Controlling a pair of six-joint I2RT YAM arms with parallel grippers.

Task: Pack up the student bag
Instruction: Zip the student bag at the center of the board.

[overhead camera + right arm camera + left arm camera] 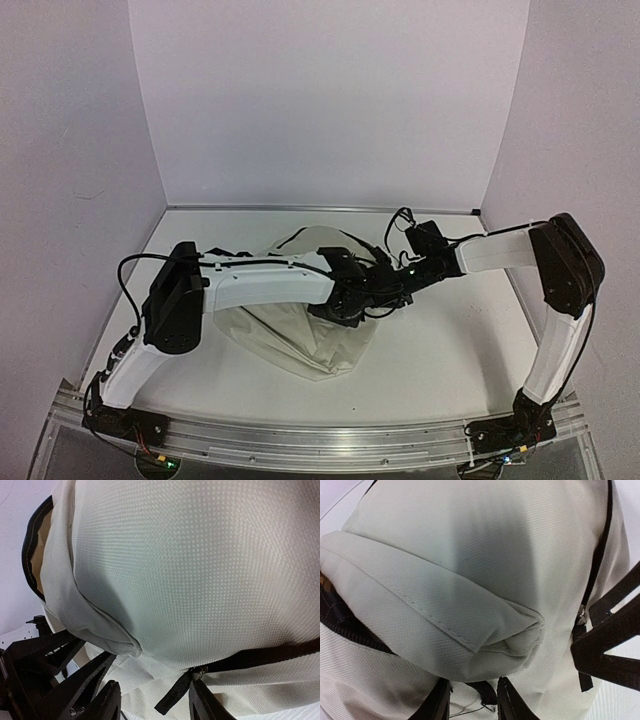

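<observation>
The student bag (290, 335), cream fabric with black zipper lines, lies in the middle of the table with both arms reaching onto its top. My left gripper (474, 680) stands open over a black tab (485, 692). A folded cream flap (470, 625) lies beside the fingertips. My right gripper (154, 685) is open. Its right finger (207, 702) touches a zipper slider (200, 671), whose black pull strap (172, 697) hangs between the jaws. In the top view the left gripper (352, 300) and right gripper (385, 290) sit close together on the bag. An unzipped opening (31, 550) shows a tan inside.
White walls (330, 100) close off the table (450, 340) at the back and sides. An aluminium rail (320, 440) runs along the near edge, with the arm bases on it. The left arm's black fingers (50, 655) show in the right wrist view.
</observation>
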